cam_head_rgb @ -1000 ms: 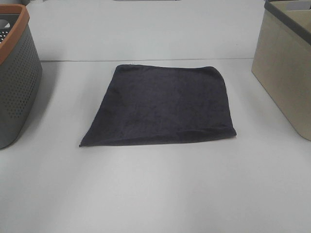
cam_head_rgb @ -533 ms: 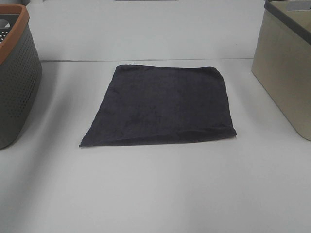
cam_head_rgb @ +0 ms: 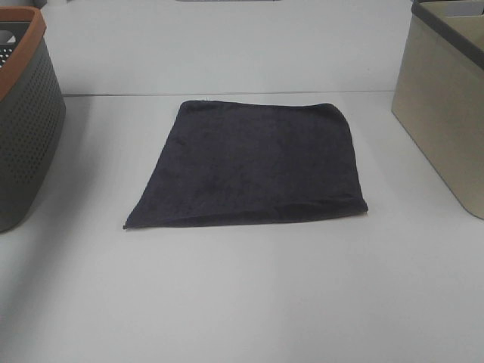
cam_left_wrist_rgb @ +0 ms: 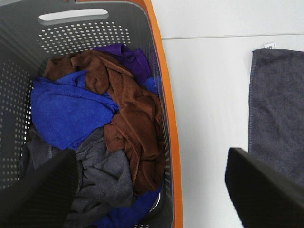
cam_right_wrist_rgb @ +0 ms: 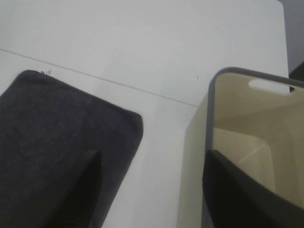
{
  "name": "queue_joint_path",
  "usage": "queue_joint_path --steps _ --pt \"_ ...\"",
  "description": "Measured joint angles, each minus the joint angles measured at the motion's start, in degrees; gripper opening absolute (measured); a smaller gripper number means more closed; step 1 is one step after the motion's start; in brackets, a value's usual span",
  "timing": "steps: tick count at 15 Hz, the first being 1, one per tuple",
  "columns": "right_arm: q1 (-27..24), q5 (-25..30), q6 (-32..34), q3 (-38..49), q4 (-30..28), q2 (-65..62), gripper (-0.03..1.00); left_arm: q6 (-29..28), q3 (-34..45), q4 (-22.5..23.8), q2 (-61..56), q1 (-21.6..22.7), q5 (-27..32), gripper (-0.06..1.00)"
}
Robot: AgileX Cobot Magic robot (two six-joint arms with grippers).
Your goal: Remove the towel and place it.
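Observation:
The towel point(cam_head_rgb: 257, 166) is a dark charcoal plush cloth lying flat in the middle of the white table. A small white tag point(cam_left_wrist_rgb: 270, 45) shows at one corner. It also shows in the left wrist view point(cam_left_wrist_rgb: 278, 109) and the right wrist view point(cam_right_wrist_rgb: 57, 142). My left gripper point(cam_left_wrist_rgb: 152, 190) is open, hovering above the rim of the grey basket, apart from the towel. My right gripper point(cam_right_wrist_rgb: 152, 190) is open, hovering between the towel's edge and the beige bin. Neither gripper shows in the exterior view.
A grey perforated basket with an orange rim point(cam_head_rgb: 23, 113) stands at the left and holds several crumpled cloths, blue point(cam_left_wrist_rgb: 66, 109), brown point(cam_left_wrist_rgb: 128, 109) and grey. A beige bin with a dark rim point(cam_head_rgb: 446, 106) stands at the right, its inside bare point(cam_right_wrist_rgb: 247, 142).

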Motion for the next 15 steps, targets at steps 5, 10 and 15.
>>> queue_joint_path --steps 5,10,15 --pt "0.0 15.01 1.09 -2.98 -1.6 -0.34 0.77 -2.81 5.16 1.83 -5.39 0.0 0.17 0.79" --pt "0.0 15.36 1.15 10.26 -1.38 -10.71 0.78 -3.21 29.05 1.78 -22.57 0.0 -3.27 0.79" --pt "0.0 7.45 2.46 33.8 2.75 -25.55 0.78 -3.21 55.98 1.72 -44.63 0.0 -9.28 0.79"
